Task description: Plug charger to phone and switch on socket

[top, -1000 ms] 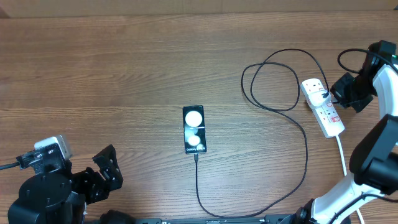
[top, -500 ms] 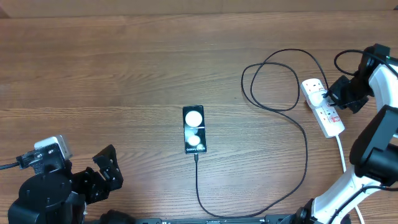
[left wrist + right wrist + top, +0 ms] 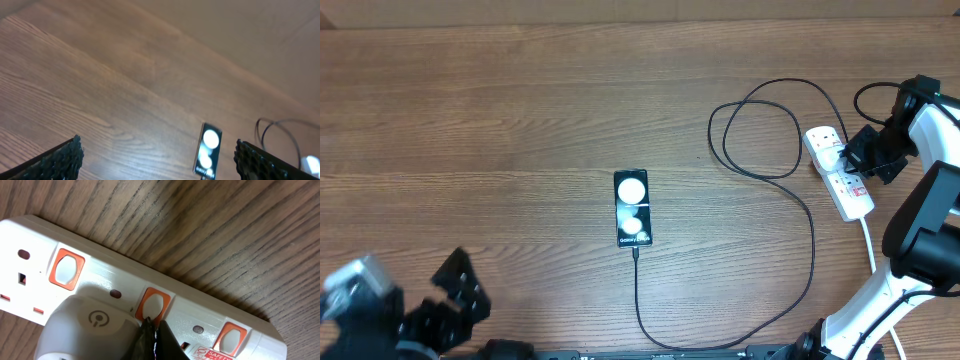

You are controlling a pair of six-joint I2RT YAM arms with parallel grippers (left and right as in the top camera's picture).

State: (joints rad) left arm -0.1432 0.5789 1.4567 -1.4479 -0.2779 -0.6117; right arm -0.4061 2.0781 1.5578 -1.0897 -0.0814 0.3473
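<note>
Brown wood counter (image 3: pixel 520 120). Phone (image 3: pixel 632 208) mid; power strip (image 3: pixel 840 172) to its right w/ right pincer (image 3: pixel 154 330) together at switch (image 3: pixel 154 304); left pincer (image 3: pixel 458 288) apart.

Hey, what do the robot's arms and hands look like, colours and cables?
The right arm has white links and black joints, with a thin black cable looping near the wrist; the right hand is black with narrow fingers. The left arm is black and carries a pale camera block; the left hand has black, bumpy-edged fingers.
</note>
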